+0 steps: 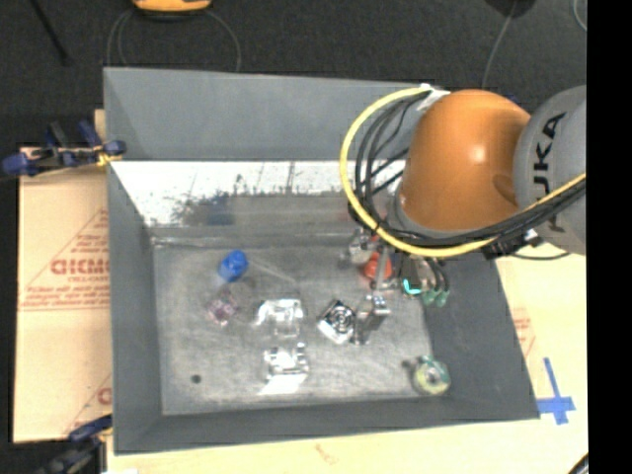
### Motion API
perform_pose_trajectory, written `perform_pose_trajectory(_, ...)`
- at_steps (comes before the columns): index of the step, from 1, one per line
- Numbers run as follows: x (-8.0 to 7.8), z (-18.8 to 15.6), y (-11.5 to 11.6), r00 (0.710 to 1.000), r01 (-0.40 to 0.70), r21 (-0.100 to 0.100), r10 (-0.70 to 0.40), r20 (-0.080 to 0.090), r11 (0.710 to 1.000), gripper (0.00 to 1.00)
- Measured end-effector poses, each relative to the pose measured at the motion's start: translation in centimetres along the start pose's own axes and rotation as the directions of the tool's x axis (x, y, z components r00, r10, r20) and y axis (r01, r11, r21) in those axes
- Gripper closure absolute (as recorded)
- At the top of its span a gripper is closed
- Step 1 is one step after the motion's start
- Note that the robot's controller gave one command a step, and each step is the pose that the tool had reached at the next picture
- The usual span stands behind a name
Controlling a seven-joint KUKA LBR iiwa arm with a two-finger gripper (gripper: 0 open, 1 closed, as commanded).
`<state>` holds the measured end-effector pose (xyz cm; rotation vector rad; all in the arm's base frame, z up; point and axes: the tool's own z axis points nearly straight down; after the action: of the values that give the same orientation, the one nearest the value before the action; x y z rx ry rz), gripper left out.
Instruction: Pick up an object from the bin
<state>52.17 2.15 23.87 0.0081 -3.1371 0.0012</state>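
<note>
Currently hand [373, 309] beside shiny object [337, 323] on scuffed grey bin [188, 339] floor; grip unclear.

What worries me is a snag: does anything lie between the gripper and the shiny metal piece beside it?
Nothing visible does. The gripper is close beside the shiny metal piece, on its right in the view. The nearest other thing, a clear plastic piece, lies apart on its left.

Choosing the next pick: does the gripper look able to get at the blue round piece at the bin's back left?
Probably yes. The blue round piece lies alone on bare floor, apart from the purple piece near it; nothing covers it. The gripper hangs beside the shiny metal piece.
</note>
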Motion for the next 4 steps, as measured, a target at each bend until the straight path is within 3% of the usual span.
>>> perform_pose_trajectory(1,-3.4,12.5,0.5,0.975,0.224,0.001,-0.224,0.002,0.975,0.00)
perform_pose_trajectory(2,-6.6,16.5,5.7,0.954,0.299,0.007,-0.299,0.010,0.954,0.00)
perform_pose_trajectory(3,-4.6,16.3,8.6,0.988,0.153,0.001,-0.153,0.022,0.988,0.00)
perform_pose_trajectory(4,-4.0,16.4,13.5,0.906,0.422,0.007,-0.422,0.019,0.906,0.00)
